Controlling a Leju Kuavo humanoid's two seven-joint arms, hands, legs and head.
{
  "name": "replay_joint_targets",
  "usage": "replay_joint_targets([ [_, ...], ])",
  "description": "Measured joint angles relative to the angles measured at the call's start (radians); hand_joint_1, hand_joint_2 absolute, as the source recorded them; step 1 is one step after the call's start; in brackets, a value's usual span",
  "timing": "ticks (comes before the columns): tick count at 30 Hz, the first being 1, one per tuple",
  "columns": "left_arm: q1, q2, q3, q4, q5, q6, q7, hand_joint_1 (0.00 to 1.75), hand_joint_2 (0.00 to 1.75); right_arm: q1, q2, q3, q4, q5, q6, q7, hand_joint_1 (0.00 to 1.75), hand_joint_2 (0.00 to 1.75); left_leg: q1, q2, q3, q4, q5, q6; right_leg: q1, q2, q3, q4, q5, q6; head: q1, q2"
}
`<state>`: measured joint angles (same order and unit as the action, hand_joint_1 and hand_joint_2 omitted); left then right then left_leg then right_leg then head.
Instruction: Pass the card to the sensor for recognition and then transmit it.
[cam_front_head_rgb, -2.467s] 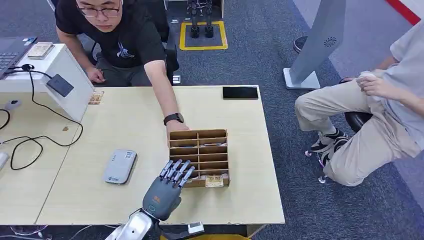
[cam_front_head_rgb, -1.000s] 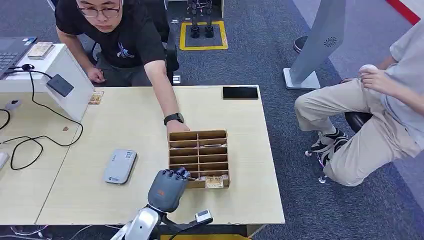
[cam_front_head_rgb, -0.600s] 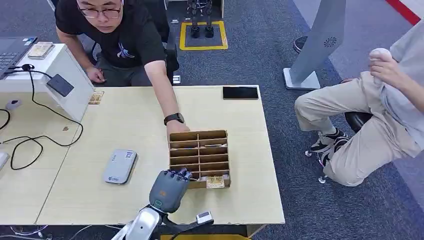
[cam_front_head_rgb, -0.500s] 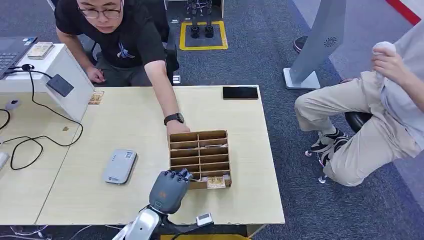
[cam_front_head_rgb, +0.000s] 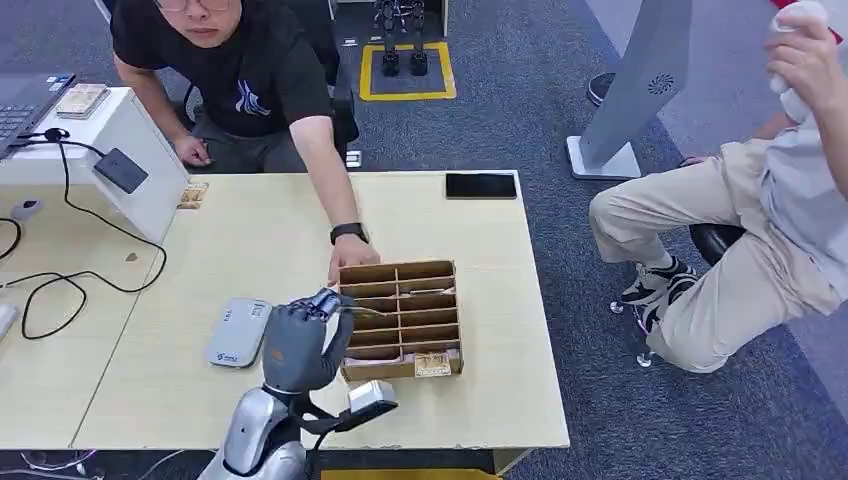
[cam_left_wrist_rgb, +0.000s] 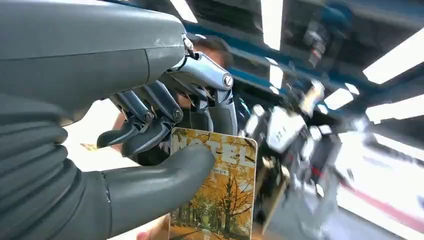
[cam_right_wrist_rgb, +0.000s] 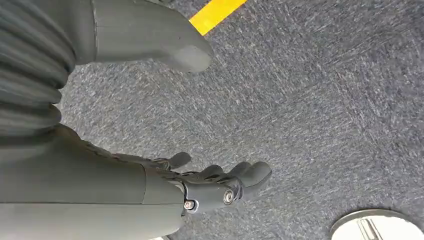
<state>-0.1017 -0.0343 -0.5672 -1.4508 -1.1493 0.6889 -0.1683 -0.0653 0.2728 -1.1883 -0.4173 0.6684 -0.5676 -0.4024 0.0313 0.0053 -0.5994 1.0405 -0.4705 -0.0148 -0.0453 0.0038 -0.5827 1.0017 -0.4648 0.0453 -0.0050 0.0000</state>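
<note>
Left robot hand (cam_front_head_rgb: 295, 343) pinches the card (cam_left_wrist_rgb: 216, 192) between thumb and curled fingers (cam_left_wrist_rgb: 150, 135), raised above the counter (cam_front_head_rgb: 200, 270) just beside the wooden slotted box (cam_front_head_rgb: 400, 318). In the head view the card shows edge-on, its long axis pointing toward the box. It carries a yellow autumn-tree picture with "HOTEL" lettering. Right robot hand (cam_right_wrist_rgb: 150, 120) hangs over grey carpet (cam_right_wrist_rgb: 310, 100), fingers loosely spread, holding nothing.

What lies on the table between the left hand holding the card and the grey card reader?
Bare tabletop, head view: nothing lies between the left hand, which pinches the card, and the grey card reader.
</note>
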Motion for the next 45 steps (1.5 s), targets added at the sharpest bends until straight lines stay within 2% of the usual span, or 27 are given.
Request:
replay_joint_targets([
  [3, -0.030, 0.000, 0.040, -0.041, 0.028, 0.000, -0.009, 1.75, 1.75, -0.002, -0.002, 0.003, 0.008, 0.002, -0.007, 0.003, 0.00, 1.75, 0.000, 0.000, 0.000, 0.000, 0.000, 0.000, 0.000, 0.000, 0.000, 0.000, 0.000, 0.000, 0.000, 0.000],
  [11, -0.073, -0.005, 0.079, -0.090, 0.048, 0.001, -0.021, 1.75, 1.75, -0.005, -0.009, 0.007, 0.022, 0.013, -0.011, 0.002, 0.00, 1.75, 0.000, 0.000, 0.000, 0.000, 0.000, 0.000, 0.000, 0.000, 0.000, 0.000, 0.000, 0.000, 0.000, 0.000],
  [16, -0.169, -0.003, 0.111, -0.097, 0.104, -0.010, -0.018, 1.75, 1.75, -0.007, -0.017, 0.017, 0.034, 0.029, -0.016, 0.002, 0.00, 1.75, 0.000, 0.000, 0.000, 0.000, 0.001, 0.000, 0.000, 0.000, 0.000, 0.000, 0.000, 0.000, 0.000, 0.000],
  [21, -0.277, 0.000, 0.148, -0.090, 0.159, -0.054, 0.005, 1.75, 1.75, -0.013, -0.030, 0.033, 0.050, 0.050, -0.016, 0.002, 0.00, 1.75, 0.000, 0.000, 0.000, 0.000, 0.001, 0.001, 0.000, 0.000, 0.000, 0.000, 0.001, -0.001, 0.000, 0.000],
  [25, -0.372, 0.005, 0.170, -0.032, 0.110, -0.082, 0.056, 1.75, 1.75, -0.025, -0.038, 0.052, 0.065, 0.063, -0.017, 0.008, 0.00, 1.75, 0.000, 0.000, 0.000, 0.000, 0.002, 0.001, 0.000, 0.000, 0.000, 0.000, 0.001, 0.000, 0.000, 0.000],
  [31, -0.511, 0.028, 0.206, 0.145, -0.014, -0.104, 0.168, 1.75, 1.75, -0.041, -0.046, 0.076, 0.085, 0.071, -0.017, 0.028, 0.00, 1.75, 0.000, 0.000, 0.000, 0.000, 0.002, 0.001, 0.000, 0.000, 0.000, 0.001, 0.001, -0.001, 0.000, 0.000],
  [33, -0.546, 0.037, 0.211, 0.202, -0.045, -0.105, 0.189, 1.75, 1.75, -0.044, -0.048, 0.082, 0.090, 0.067, -0.018, 0.032, 0.00, 1.75, 0.000, 0.000, 0.000, 0.000, 0.002, 0.001, 0.000, 0.000, 0.000, 0.001, 0.001, -0.001, 0.000, 0.000],
  [40, -0.605, 0.056, 0.219, 0.359, -0.136, -0.129, 0.263, 1.75, 1.75, -0.049, -0.051, 0.098, 0.102, 0.068, -0.017, 0.048, 0.00, 1.75, 0.000, 0.000, 0.000, 0.000, 0.002, 0.001, 0.000, 0.001, 0.000, 0.001, 0.001, -0.001, 0.000, 0.000],
  [45, -0.613, 0.064, 0.228, 0.424, -0.148, -0.125, 0.277, 1.75, 1.75, -0.050, -0.051, 0.106, 0.108, 0.068, -0.017, 0.053, 0.00, 1.75, 0.000, 0.000, -0.001, 0.000, 0.002, 0.000, 0.000, 0.001, -0.001, 0.001, 0.001, -0.001, 0.000, 0.000],
])
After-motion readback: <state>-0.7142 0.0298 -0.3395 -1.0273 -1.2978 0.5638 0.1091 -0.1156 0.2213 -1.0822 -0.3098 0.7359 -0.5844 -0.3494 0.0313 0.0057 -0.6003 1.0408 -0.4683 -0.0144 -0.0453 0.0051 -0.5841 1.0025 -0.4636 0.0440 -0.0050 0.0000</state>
